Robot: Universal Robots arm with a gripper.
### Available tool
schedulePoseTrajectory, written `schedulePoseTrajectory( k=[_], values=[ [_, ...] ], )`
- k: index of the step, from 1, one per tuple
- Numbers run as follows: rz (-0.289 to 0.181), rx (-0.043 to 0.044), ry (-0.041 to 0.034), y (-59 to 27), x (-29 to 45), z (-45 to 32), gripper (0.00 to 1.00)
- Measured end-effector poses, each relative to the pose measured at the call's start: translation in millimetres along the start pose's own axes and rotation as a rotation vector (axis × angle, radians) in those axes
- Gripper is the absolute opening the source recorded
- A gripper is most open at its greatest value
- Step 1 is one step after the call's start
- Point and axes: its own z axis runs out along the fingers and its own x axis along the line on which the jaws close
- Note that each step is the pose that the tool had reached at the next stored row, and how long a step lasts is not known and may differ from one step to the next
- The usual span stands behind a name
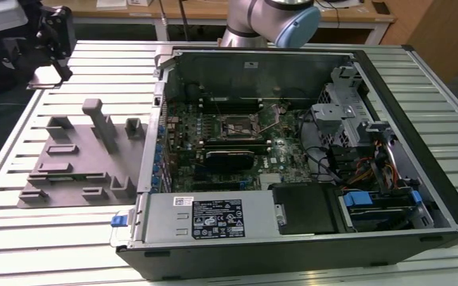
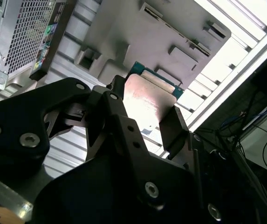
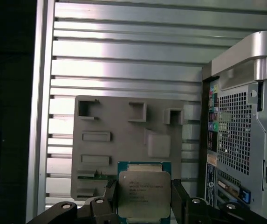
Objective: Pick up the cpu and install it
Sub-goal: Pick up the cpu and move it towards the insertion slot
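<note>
The cpu (image 3: 144, 193) is a flat square chip with a silvery top and a green edge, clamped between two black fingers (image 3: 180, 198). My gripper (image 3: 144, 203) is shut on it, above the grey fixture plate (image 3: 119, 135). In the second wrist view the cpu (image 2: 147, 98) shines between the fingers (image 2: 173, 126) of the gripper (image 2: 142, 116). In the exterior view the gripper (image 1: 54, 56) hangs at the far left, over the plate (image 1: 70, 161). It is well apart from the open computer case (image 1: 293, 149). The black motherboard socket (image 1: 241, 126) lies open inside the case.
The case's walls stand high around the motherboard, with drive cages and cables at the exterior view's right and a power supply (image 1: 213, 217) at the front. Upright posts (image 1: 98, 122) rise from the fixture plate. The ribbed metal table (image 1: 46, 238) runs under everything.
</note>
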Motion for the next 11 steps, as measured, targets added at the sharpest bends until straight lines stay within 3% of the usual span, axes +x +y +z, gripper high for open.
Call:
schedulePoseTrajectory(
  k=[11],
  values=[
    [0.000, 0.0000, 0.0000, -0.6, -22.5, 0.6, 0.55]
  ],
)
